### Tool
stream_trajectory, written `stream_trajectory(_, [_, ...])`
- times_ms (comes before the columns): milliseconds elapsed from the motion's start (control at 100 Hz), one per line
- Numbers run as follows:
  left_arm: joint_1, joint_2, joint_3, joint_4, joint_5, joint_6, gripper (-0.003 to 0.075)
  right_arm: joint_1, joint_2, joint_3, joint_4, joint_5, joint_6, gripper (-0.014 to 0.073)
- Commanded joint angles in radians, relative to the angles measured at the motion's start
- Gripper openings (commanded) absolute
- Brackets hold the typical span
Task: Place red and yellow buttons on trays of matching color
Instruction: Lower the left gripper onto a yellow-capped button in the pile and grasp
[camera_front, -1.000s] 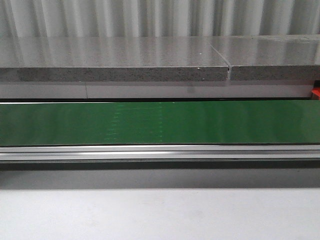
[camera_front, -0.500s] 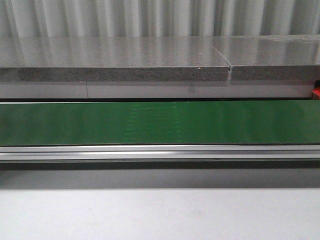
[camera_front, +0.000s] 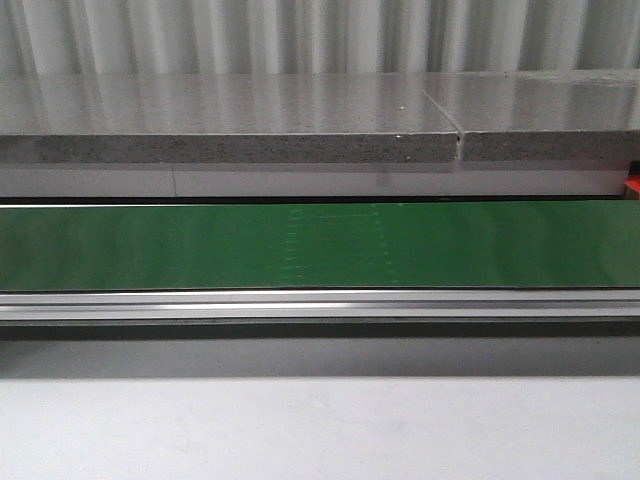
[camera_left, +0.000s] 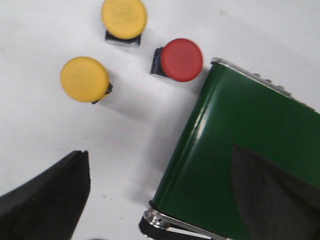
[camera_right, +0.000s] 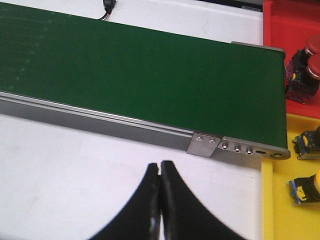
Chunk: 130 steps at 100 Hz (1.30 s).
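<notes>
In the left wrist view two yellow buttons (camera_left: 84, 79) (camera_left: 124, 18) and one red button (camera_left: 181, 59) stand on the white table beside the end of the green conveyor belt (camera_left: 240, 145). My left gripper (camera_left: 160, 190) is open and empty, one finger over the table, the other over the belt. In the right wrist view my right gripper (camera_right: 160, 167) is shut and empty above the white table, in front of the belt's frame. A red tray (camera_right: 290, 25) holds red buttons (camera_right: 306, 62). A yellow tray (camera_right: 295, 210) holds yellow buttons (camera_right: 306, 190).
The front view shows only the green belt (camera_front: 320, 245), its aluminium rail (camera_front: 320, 305), a grey stone ledge (camera_front: 230, 120) and corrugated wall behind, the white table (camera_front: 320, 430) in front and a corner of the red tray at the right edge. No arm shows there. A black cable (camera_right: 108, 6) lies behind the belt.
A faint pattern on the belt has drifted to the right in the front view. My left gripper has moved and opened wider.
</notes>
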Motion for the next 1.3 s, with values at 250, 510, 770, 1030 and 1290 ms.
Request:
stream_trajectory(250, [0.03, 0.076, -0.037, 0.041, -0.035, -0.026, 0.0564, -0.003, 0.001, -0.021, 0.002, -0.06, -0.003, -0.0069])
stream_trajectory(510, [0.065, 0.136, -0.037, 0.054, -0.066, -0.034, 0.0564, -0.003, 0.001, -0.021, 0.002, -0.06, -0.003, -0.0069])
stream_trajectory(770, [0.07, 0.194, -0.039, 0.046, -0.165, -0.034, 0.0564, -0.003, 0.001, -0.021, 0.002, -0.06, -0.003, -0.0069])
stream_trajectory(1030, [0.07, 0.238, -0.039, 0.032, -0.233, -0.034, 0.0564, -0.003, 0.001, -0.021, 0.002, -0.06, -0.003, -0.0069])
stream_trajectory(1290, [0.07, 0.25, -0.039, 0.032, -0.245, -0.034, 0.047, -0.003, 0.001, -0.021, 0.002, -0.06, -0.003, -0.0069])
